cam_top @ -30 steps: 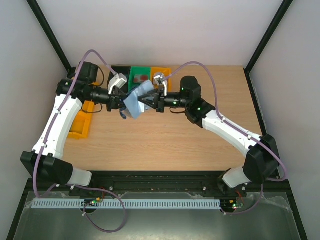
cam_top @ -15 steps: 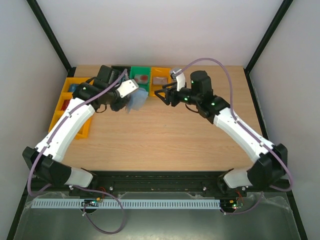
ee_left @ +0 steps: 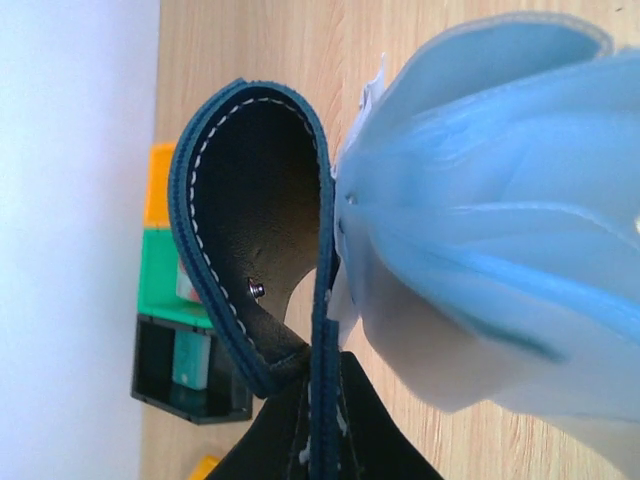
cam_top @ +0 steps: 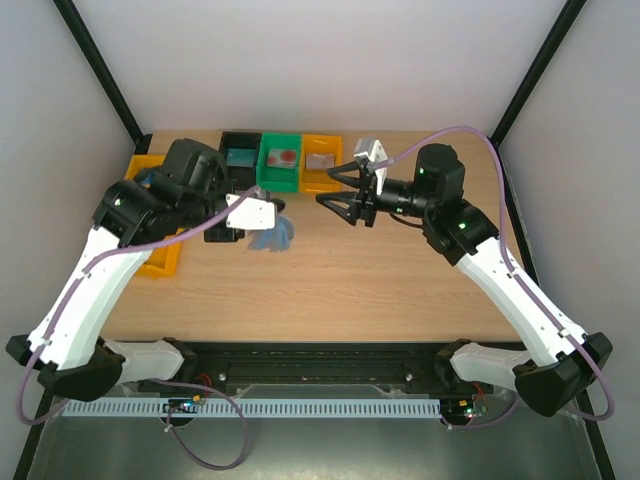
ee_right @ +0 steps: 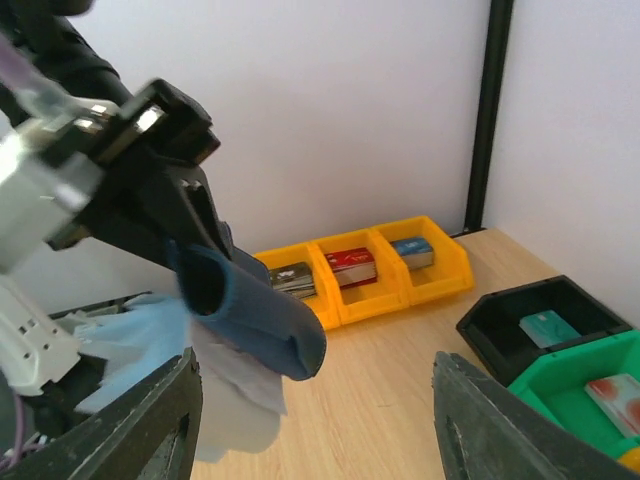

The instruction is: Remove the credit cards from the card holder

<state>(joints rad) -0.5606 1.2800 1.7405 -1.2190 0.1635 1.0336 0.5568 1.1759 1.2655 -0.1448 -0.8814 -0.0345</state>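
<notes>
My left gripper is shut on the edge of the card holder, held above the table left of centre. In the left wrist view its navy flap with the snap curls open and the light-blue pockets fan out; the black fingers pinch the stitched edge. My right gripper stands open to the right of the holder, apart from it, with nothing between its fingers. Credit cards lie in the bins: a reddish one and a grey one. No card shows in the pockets.
A black bin, a green bin and an orange bin stand in a row at the back. Yellow bins sit at the left edge, with card stacks in them. A dark frame encloses the table.
My right gripper has let go of the holder, opened and pulled back to the right. My left arm has turned the holder, nearly on the spot.
</notes>
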